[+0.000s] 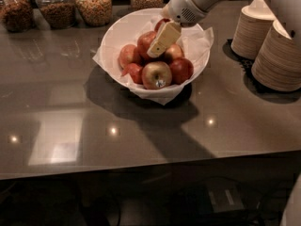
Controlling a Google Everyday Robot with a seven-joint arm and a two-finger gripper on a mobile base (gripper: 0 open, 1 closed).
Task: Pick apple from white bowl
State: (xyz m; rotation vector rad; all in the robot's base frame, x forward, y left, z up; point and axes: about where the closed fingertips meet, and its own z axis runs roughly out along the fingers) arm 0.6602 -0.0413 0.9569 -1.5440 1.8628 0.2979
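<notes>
the white bowl (116, 32) sits toward the back of the dark, glossy worktop (141, 140), lined with crumpled white paper (162, 96) that spills over its rim. red apples are heaped inside. the apple (144, 43), big and deep red, lies near the top of the heap, a little behind the middle of the bowl. in front of it, nearest the worktop edge, is a yellow-green and red apple (156, 74) with a sticker low on its face. another red one (181, 69) lies to its right.

the white arm (193, 4) reaches in from the upper right, and the tool (156, 50) slants down into the bowl. its pale flat tip lies across the right side of the apple. from here i cannot tell whether the tool is apart, together or clamped on anything, nor whether it touches the fruit or hangs just above it.

glass jars (94, 4) of dry food stand in a row along the back. two stacks of tan paper bowls (277, 55) stand at the right, well apart from the white bowl.
</notes>
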